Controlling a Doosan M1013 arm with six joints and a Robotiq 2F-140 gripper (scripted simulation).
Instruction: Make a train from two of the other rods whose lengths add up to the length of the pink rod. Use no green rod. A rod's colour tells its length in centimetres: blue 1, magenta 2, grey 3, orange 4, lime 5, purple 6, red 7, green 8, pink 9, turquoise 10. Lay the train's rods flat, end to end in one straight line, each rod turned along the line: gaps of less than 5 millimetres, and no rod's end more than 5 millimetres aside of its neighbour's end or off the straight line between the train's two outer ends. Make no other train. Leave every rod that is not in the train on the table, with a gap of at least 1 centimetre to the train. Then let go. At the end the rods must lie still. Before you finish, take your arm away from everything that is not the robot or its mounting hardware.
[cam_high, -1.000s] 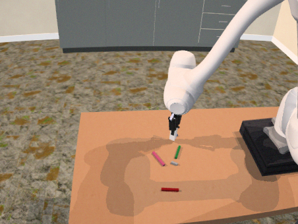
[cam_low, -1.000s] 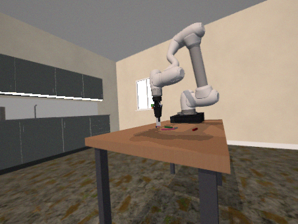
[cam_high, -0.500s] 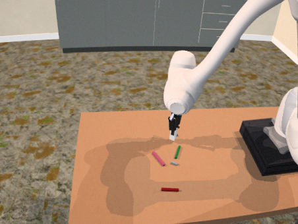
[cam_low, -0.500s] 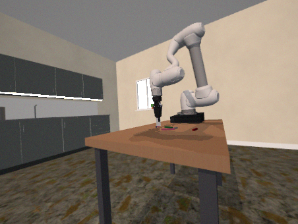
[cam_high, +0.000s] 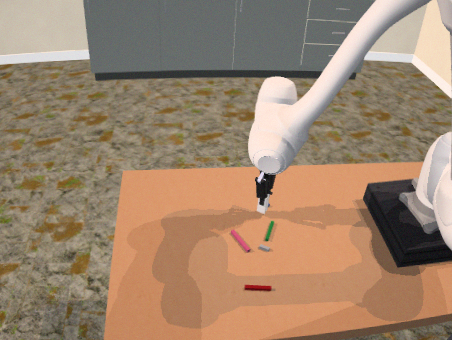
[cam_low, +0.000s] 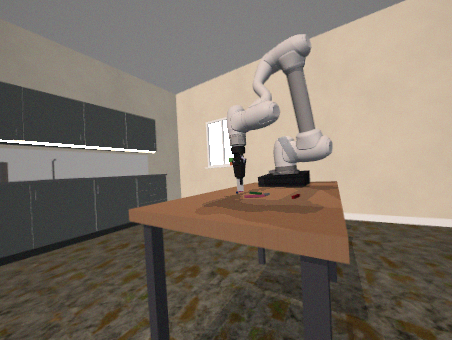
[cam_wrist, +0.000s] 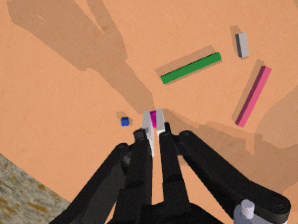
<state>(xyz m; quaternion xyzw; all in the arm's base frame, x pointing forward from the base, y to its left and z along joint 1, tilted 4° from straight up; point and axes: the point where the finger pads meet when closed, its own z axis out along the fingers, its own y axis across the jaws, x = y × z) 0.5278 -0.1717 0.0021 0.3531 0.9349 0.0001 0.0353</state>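
No writing shows; tool (cam_wrist: 154, 123) pinches the magenta rod (cam_wrist: 153, 119)

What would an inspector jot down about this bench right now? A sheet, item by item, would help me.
Surface: wooden table, crossed by the arm's shadows.
Job's things: pink rod, green rod and grey rod lie near each other, not touching; red rod lies alone; blue rod lies beside the fingertips.
Clutter: nothing seen.
Grippers: gripper shut on the magenta rod, fingers pointing down.
Cables: nothing seen.
Surroundings: grey cabinets, mottled floor, black base plate.
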